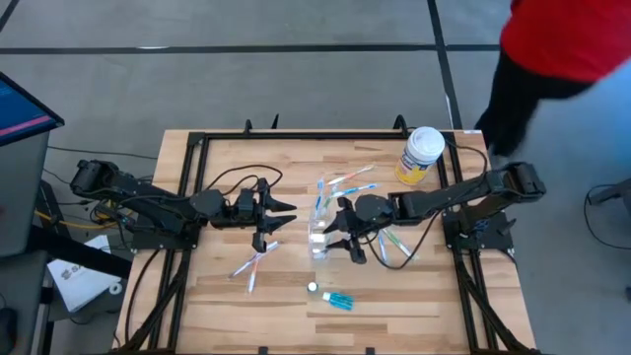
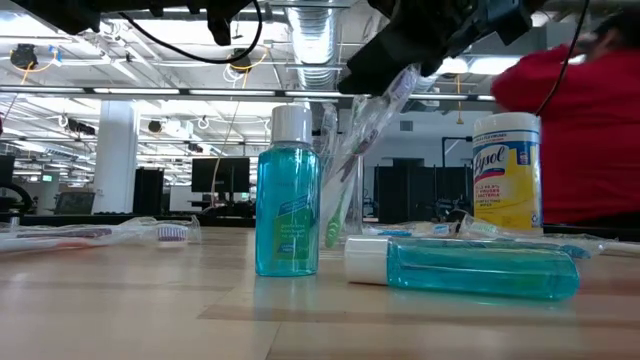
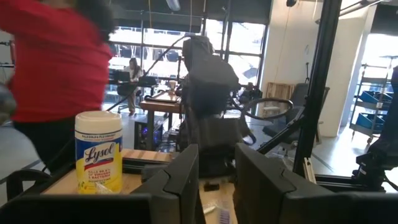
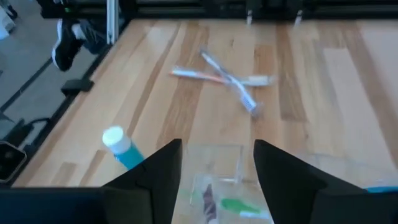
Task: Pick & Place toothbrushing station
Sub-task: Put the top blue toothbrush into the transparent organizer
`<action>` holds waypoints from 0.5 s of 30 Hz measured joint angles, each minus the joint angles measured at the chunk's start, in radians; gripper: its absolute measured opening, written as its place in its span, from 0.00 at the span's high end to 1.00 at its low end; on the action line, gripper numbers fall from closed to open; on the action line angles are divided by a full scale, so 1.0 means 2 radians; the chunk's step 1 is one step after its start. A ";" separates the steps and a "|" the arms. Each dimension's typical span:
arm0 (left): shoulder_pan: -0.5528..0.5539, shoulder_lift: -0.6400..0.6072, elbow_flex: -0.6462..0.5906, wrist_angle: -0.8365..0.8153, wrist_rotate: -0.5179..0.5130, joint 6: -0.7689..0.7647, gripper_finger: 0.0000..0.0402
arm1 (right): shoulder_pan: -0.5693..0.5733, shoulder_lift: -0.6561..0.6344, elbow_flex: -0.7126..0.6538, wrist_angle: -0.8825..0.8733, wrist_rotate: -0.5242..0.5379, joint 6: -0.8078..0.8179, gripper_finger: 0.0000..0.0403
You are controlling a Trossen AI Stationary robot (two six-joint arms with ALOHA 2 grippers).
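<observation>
1. Clear plastic tumbler (image 1: 318, 240) stands near the middle of the worktop (image 1: 296, 306), and from the right wrist view I see a green-handled toothbrush (image 4: 239, 205) already inside it.
2. My right claw (image 1: 340, 237) hovers just above and beside the tumbler, jaws wide, holding nothing that I can see; I judge a brush has just been dropped in.
3. Loose toothbrushes lie around it: a fan (image 1: 345, 182) behind the tumbler, a few (image 1: 394, 244) under the right arm, and a crossed pair (image 1: 253, 264) on the left side.
4. Two small blue tubes sit toward the front edge, one upright (image 2: 287, 195), one lying down (image 2: 465, 266).
5. My left claw (image 1: 279, 219) waits over the worktop left of the tumbler, jaws part-way apart, empty as far as I can tell.
6. Next I would lift the right claw clear and go for a nearby brush, lining the jaws across its thin handle.
7. Yellow wipes canister (image 1: 421, 156) stands at the far right corner; a person in red (image 1: 552, 59) is beyond the worktop.
</observation>
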 joint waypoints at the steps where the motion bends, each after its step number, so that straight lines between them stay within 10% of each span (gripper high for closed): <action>1: 0.000 0.000 0.000 0.000 0.000 0.000 0.75 | -0.001 -0.004 0.001 0.001 0.000 0.000 0.53; 15: 0.000 0.000 0.000 0.000 0.000 0.000 0.75 | 0.000 -0.096 0.001 -0.131 0.022 0.012 0.54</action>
